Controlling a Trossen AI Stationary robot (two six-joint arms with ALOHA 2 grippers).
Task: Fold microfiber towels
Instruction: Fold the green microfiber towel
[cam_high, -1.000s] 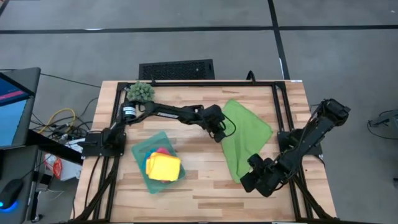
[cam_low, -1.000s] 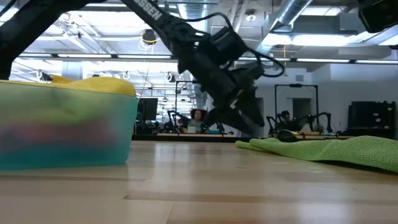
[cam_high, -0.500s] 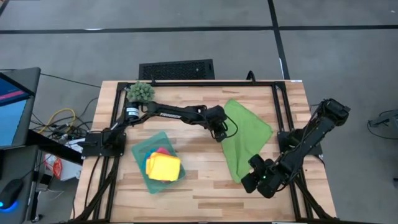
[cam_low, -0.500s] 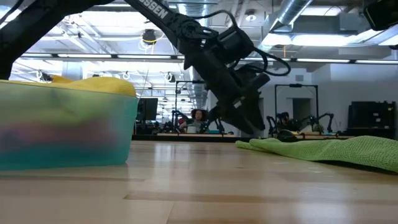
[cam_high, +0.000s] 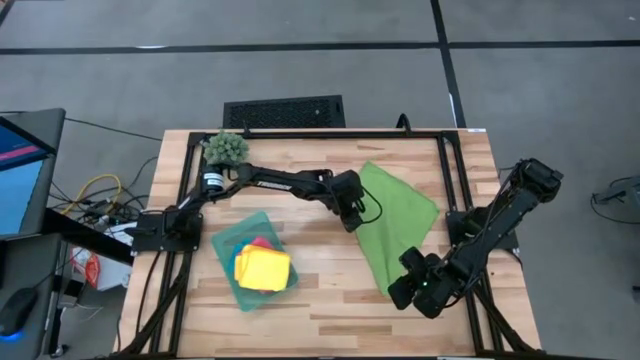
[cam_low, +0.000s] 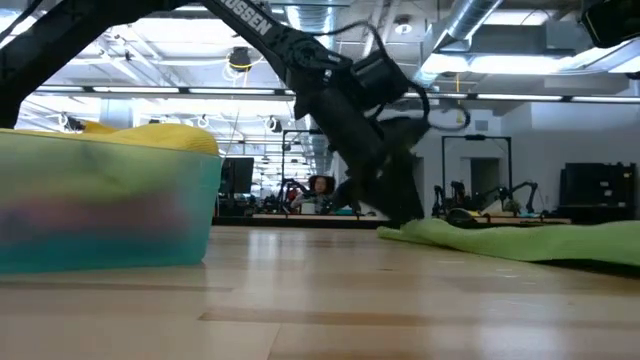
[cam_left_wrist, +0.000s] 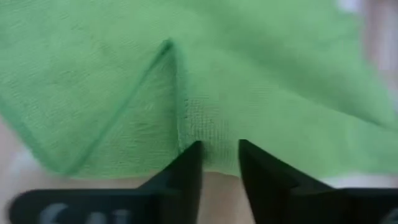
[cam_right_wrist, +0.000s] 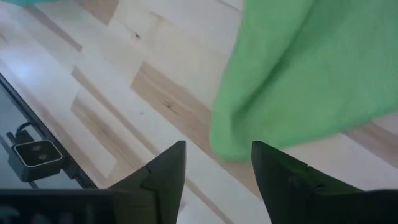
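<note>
Green towel (cam_high: 395, 225) spread on counter's right half | left tool (cam_high: 352, 222) at its left edge, fingers narrow around the hem, grip not confirmed | right tool (cam_high: 402, 292) wide at near corner | tip: pinch both corners evenly before lifting

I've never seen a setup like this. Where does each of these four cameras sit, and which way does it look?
High view: overhead, straight down; both arms, green towel, tray.
Low view: tabletop height, level across; left gripper at towel's edge.
Left wrist view: past its fingers onto towel.
Right wrist view: open right gripper before towel's corner.
All share the green towel.
</note>
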